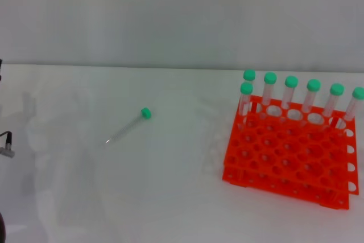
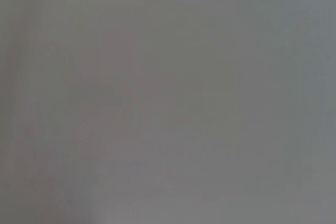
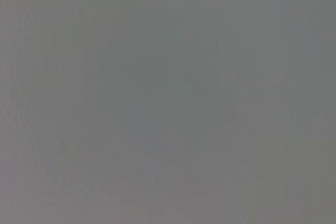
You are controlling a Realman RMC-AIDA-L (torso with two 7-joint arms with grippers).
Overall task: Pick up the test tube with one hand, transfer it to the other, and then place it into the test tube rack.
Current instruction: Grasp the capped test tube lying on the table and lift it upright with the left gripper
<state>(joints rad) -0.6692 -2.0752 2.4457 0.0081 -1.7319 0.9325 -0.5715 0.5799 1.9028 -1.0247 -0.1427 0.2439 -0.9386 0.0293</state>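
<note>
The pickup is not yet begun: the tube (image 1: pixel 128 126) lies flat on the tabletop (image 1: pixel 170 197), well apart from the rack (image 1: pixel 290 157); neither gripper is seen, so finger state cannot be told, and a reach is judged next.

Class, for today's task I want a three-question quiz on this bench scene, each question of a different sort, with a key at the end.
1. True or false: the loose test tube lies flat on the white table, apart from the orange rack.
2. How many capped tubes stand in the rack? A) three B) five C) seven
3. Fill in: the cap on the loose tube is ____.

Key: 1 true; 2 C, six along the back row and one in front of its left end; 3 green. Neither gripper shows in any view.
</note>
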